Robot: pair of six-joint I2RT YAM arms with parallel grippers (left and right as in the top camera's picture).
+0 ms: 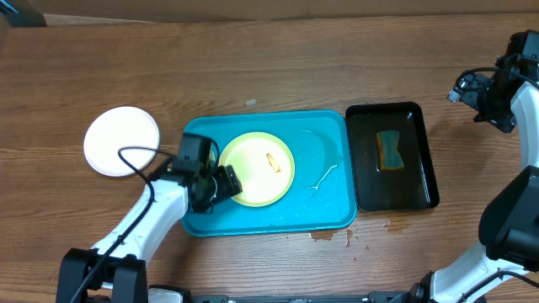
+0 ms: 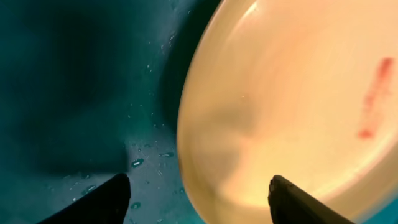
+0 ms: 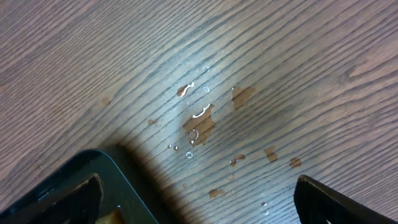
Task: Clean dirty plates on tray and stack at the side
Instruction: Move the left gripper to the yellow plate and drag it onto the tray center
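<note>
On wooden table (image 1: 269,59): two trays, two plates in view

Turquoise tray (image 1: 333,206) mid-table, floor wet, droplets showing in left wrist view

Black tray (image 1: 434,181) just right of it, close alongside, with a sponge (image 1: 389,150) lying inside

Pale yellow plate (image 1: 257,168) flat in the turquoise tray, left of centre, with a short red-orange smear (image 1: 270,160) near its middle

White plate (image 1: 121,140) out on the table, left of the turquoise tray and apart from it, no marks visible from overhead

Left gripper (image 1: 226,183) low over the turquoise tray at the pale yellow plate's lower-left edge, spread wide, gripping nothing. From the wrist: plate rim between the tips, one of the fingers (image 2: 106,199) over wet tray floor, the other over the plate surface. Contact with the plate: can't tell

Right gripper (image 3: 199,199) at far right, well apart from both plates, above bare table by a black tray corner. Tips wide apart, nothing between

Small wet patches (image 3: 199,121) on the wood below it
</note>
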